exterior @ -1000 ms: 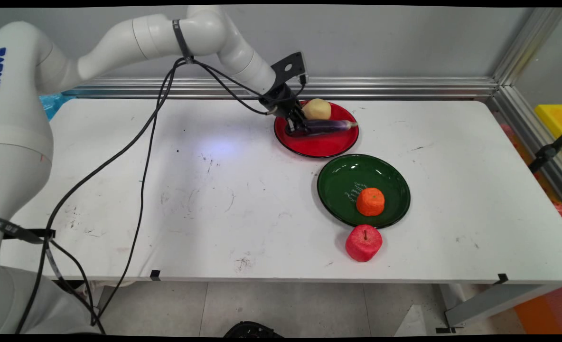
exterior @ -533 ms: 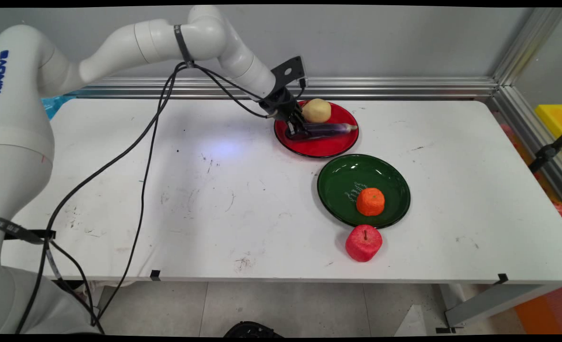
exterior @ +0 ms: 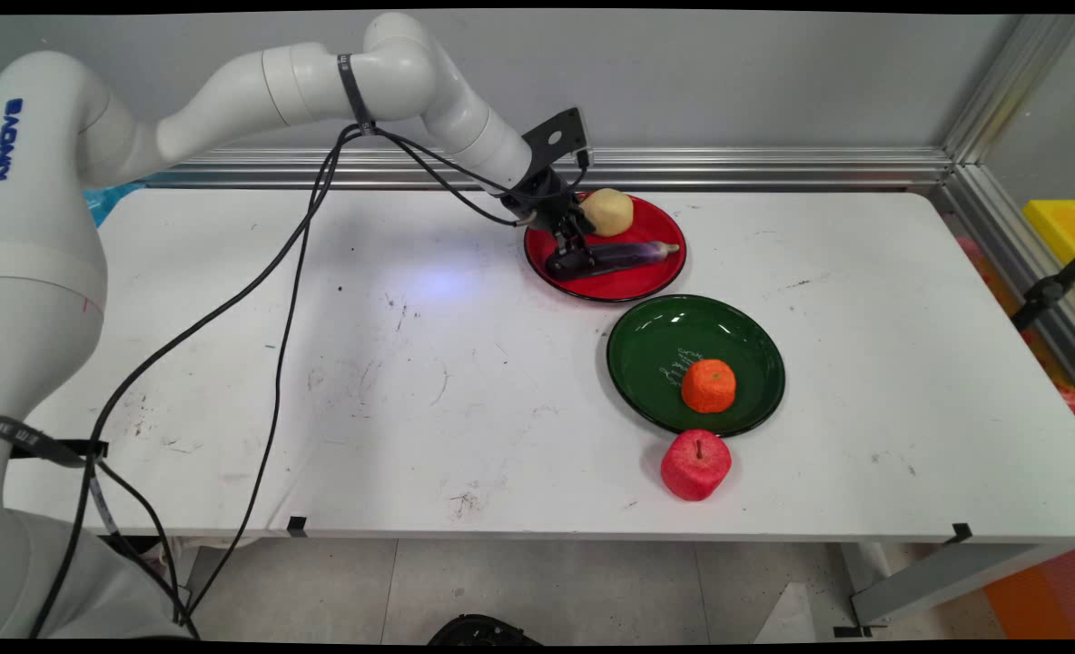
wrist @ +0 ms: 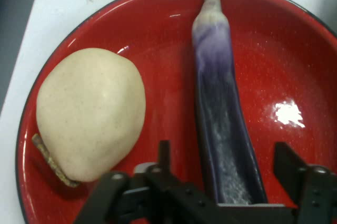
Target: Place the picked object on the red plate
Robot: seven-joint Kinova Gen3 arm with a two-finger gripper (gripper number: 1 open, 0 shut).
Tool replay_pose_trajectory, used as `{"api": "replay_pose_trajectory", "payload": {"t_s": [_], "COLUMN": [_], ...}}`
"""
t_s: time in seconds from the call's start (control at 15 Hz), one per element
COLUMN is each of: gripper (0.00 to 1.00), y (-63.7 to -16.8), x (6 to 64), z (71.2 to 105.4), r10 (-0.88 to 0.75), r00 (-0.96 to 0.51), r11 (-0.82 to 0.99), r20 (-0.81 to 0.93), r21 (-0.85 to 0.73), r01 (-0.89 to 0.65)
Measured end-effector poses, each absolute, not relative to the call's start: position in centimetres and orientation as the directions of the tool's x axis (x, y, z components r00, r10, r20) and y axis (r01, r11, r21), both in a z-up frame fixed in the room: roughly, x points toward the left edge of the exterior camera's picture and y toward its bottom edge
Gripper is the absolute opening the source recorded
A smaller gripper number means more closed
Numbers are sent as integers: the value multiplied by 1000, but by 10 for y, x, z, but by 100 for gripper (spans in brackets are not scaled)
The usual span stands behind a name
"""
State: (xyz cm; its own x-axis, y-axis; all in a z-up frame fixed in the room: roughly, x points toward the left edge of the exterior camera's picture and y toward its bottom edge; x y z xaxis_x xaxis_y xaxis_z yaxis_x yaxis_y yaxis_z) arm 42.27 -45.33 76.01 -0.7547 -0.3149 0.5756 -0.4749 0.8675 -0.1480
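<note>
Right now the gripper (wrist: 224, 166) is spread wide, one finger on each side of the thick dark end of the purple eggplant (wrist: 224, 124), which lies flat on the red plate (wrist: 295, 50); nothing is clamped; a pale potato (wrist: 90, 112) sits just beside the eggplant on the same plate; any squeeze would do best centred across the eggplant's width, with the finger nearest the potato kept from nudging it
</note>
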Motion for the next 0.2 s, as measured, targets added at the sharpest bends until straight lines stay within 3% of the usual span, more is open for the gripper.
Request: {"api": "replay_pose_trajectory", "payload": {"t_s": [0.2], "gripper": [100], "y": [-454], "x": [421], "z": [761], "r10": [-317], "r00": [-749], "r11": [864], "r20": [582], "r21": [-148], "r01": [-480]}}
